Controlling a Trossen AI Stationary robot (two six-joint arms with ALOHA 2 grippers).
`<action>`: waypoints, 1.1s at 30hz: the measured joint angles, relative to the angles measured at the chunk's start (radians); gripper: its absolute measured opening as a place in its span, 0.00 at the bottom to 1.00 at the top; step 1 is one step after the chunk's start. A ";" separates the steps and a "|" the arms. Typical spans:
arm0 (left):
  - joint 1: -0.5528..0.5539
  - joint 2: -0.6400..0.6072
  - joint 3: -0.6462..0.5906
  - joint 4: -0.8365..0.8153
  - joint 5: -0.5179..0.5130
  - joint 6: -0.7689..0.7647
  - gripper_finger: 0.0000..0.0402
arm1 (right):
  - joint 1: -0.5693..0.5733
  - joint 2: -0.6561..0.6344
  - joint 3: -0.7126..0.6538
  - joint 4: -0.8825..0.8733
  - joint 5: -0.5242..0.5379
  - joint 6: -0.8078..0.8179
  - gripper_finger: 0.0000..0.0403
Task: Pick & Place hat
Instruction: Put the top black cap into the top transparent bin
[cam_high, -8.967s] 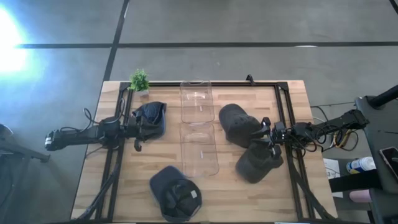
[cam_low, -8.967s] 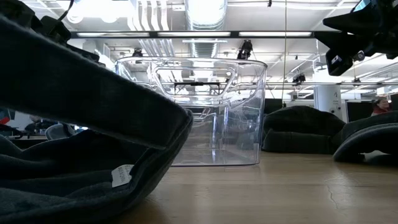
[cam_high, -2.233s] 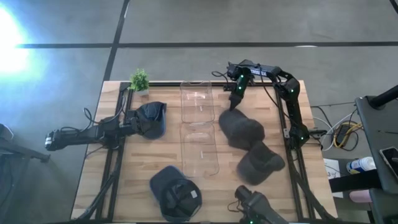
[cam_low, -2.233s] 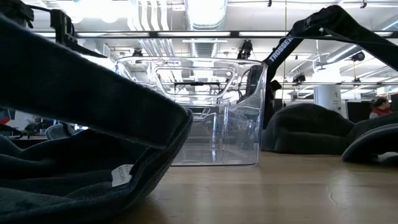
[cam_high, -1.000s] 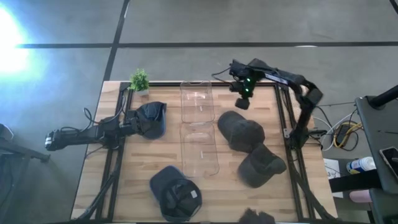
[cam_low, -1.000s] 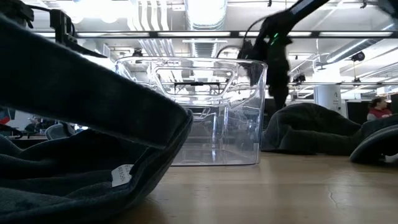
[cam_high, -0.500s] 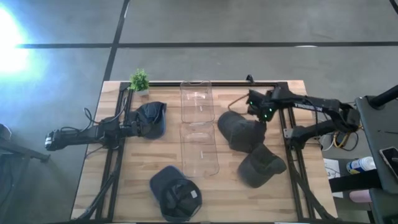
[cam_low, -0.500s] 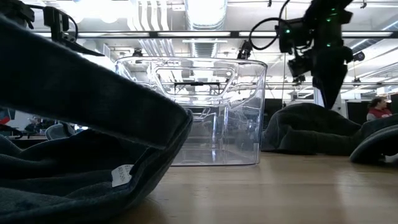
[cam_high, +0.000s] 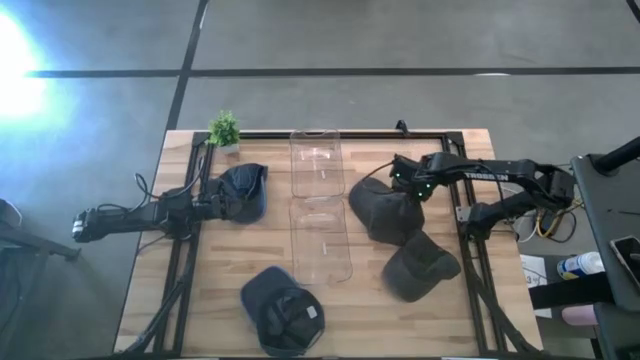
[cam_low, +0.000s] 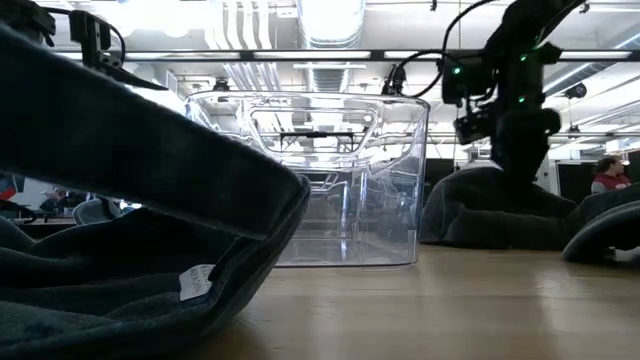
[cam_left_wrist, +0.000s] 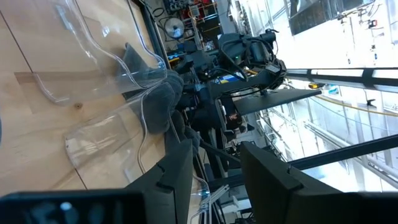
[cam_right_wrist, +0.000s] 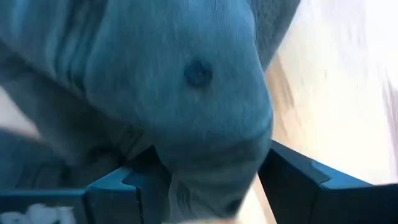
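Dark hat (cam_high: 383, 212) lay on table (cam_high: 460, 310) just right of clear bin (cam_high: 318, 205). Right gripper (cam_high: 403, 186) pressed onto hat's crown, fingers (cam_right_wrist: 118, 186) spread around fabric, not yet closed; arm reached in low from right edge. Second hat (cam_high: 418, 263) lay just beyond. Left gripper (cam_high: 215, 207), far side of bin, hung still above blue cap (cam_high: 241, 190), fingers (cam_left_wrist: 267, 174) apart.

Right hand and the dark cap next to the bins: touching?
Touching. In the right wrist view the dark cap bulges between the right hand's open fingers, filling the gap. The high view puts that hand on the cap's far edge.
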 joint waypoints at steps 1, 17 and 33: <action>0.000 0.000 0.000 0.000 0.000 0.000 0.32 | 0.000 0.016 0.000 0.019 -0.002 -0.004 0.53; 0.000 0.000 0.000 0.001 -0.007 -0.009 0.32 | -0.007 0.104 0.069 0.075 -0.095 0.008 0.03; 0.000 0.000 0.000 0.019 -0.066 -0.044 0.32 | -0.014 -0.139 0.494 -0.048 0.154 0.455 0.02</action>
